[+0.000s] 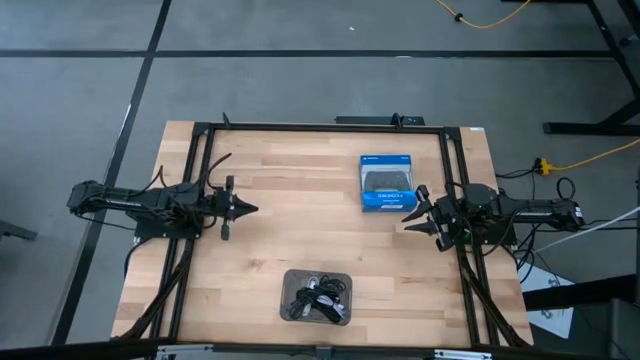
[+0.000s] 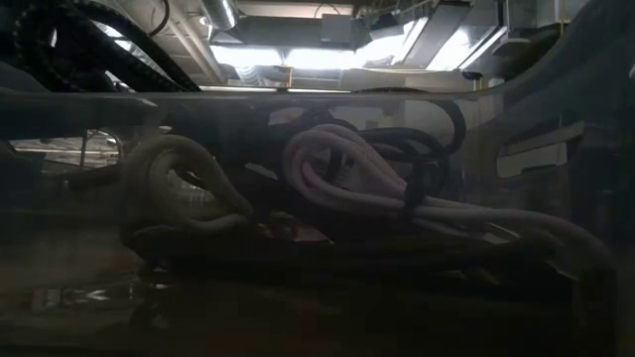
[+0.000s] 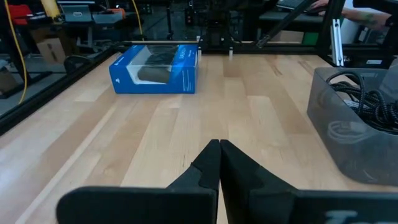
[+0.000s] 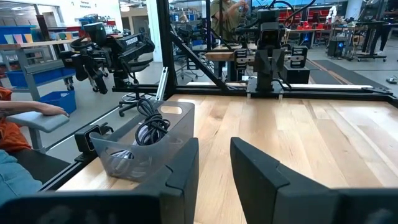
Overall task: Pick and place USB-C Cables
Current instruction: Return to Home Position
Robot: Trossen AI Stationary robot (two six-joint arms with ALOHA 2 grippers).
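Note:
The USB-C cables [image 1: 318,296] lie as several coiled bundles, black and pale, inside a clear grey bin [image 1: 290,277] near the table's near edge. The low view looks through the bin wall at pale coils [image 2: 337,174] and black ones. My left gripper [image 1: 252,209] hovers over the table's left half, fingers shut and empty, pointing right; its wrist view shows the shut tips [image 3: 219,147], with the bin [image 3: 339,118] off to one side. My right gripper [image 1: 409,221] hovers at the right, fingers open, pointing left, just below the blue box [image 1: 387,182]; its own view shows the gap [image 4: 214,146] and the cables [image 4: 151,127].
A blue box [image 3: 155,67] lies flat on the far right part of the wooden table. A black frame [image 1: 320,126] runs round the table edge. Bare wood lies between the two grippers. A person's arm [image 4: 34,112] rests beyond the table's near side in the right wrist view.

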